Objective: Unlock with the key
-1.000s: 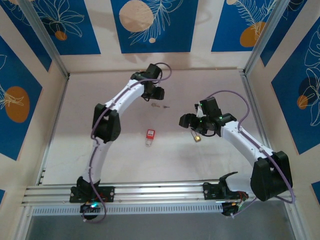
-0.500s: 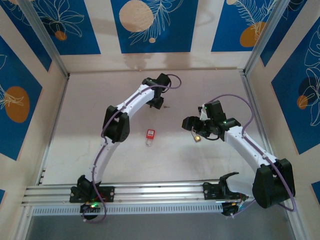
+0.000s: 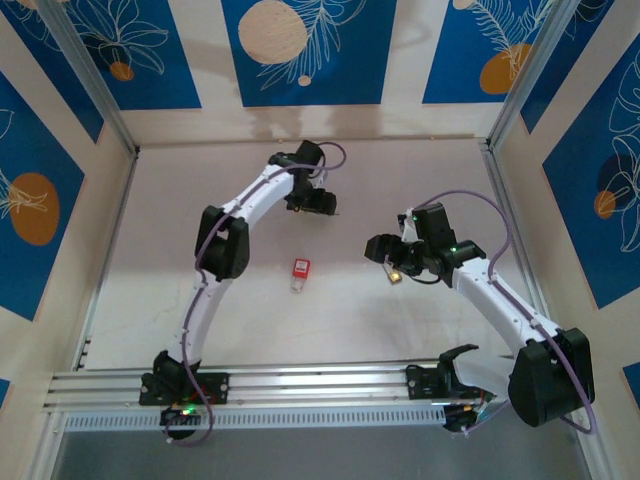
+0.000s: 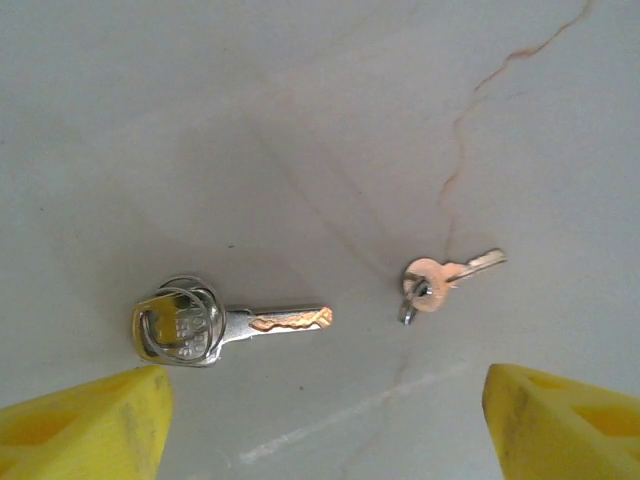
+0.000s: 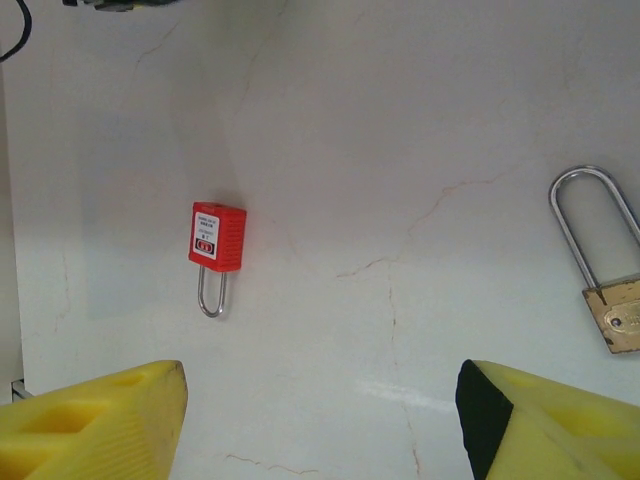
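And there was the left end effector (image 4: 325,428) out over the far middle of the surface (image 3: 180,290), yellow fingers (image 4: 80,425) spread wide and gripping nothing at all. Right beneath it, in the left wrist view, two keys lay flat on the pale top. The larger key (image 4: 235,325) sat just beyond the left-hand finger, a wire ring (image 4: 180,318) looped through its head, blade pointing to the right. The smaller key (image 4: 440,280) lay apart from it, over toward the right-hand finger, blade angled up and to the right. Neither key touched a finger.

Across the way, the right end effector (image 5: 320,420) hovered right of centre, likewise released, its jaws wide apart with bare surface between them. The red padlock (image 5: 217,240) lay near the middle of the surface, shackle toward the near edge, well clear of both arms. The brass padlock (image 5: 605,290) lay flat too, at the right edge of the right wrist view, long shackle pointing away, untouched by the fingers.
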Tool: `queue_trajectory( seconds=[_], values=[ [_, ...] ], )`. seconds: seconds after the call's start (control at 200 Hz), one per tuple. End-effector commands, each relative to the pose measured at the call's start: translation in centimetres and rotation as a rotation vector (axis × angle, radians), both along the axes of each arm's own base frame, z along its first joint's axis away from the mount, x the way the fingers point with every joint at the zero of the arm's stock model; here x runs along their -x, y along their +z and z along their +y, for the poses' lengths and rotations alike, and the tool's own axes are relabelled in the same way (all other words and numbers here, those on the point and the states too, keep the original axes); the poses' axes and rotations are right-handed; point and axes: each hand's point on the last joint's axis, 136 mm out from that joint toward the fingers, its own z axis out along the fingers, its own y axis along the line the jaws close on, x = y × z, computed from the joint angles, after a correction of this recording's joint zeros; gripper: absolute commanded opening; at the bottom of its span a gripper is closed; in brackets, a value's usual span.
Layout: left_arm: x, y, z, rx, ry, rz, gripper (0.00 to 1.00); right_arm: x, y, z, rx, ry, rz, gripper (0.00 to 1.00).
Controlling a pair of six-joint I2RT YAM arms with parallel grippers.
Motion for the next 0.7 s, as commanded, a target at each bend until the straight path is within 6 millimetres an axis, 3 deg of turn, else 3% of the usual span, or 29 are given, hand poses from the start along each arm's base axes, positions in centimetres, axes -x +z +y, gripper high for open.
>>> queue_trajectory(
  seconds=[0.0,0.125,0.28,0.51,0.695],
  values=[
    [-1.3,5.3,-0.7,0.309,-0.006,0.013,0.86,0.8,0.0,0.1,-0.018,0.02,0.015,0.73],
    [-2.1,4.9,-0.5,0.425,-0.03,0.046,0.88,1.0,0.4,0.2,-0.027,0.023,0.01,0.73],
    [-3.0,3.3,-0.7,0.427,-0.017,0.074,0.89,1.2,0.8,0.0,-0.024,0.019,0.005,0.73],
    [-3.0,0.6,-0.6,0.414,0.059,0.155,0.87,1.7,1.7,-0.5,-0.017,0.005,-0.013,0.73],
    [-2.6,0.3,-1.0,0.447,0.104,0.22,0.83,2.0,2.7,-0.5,-0.028,0.009,-0.031,0.74]
  ],
)
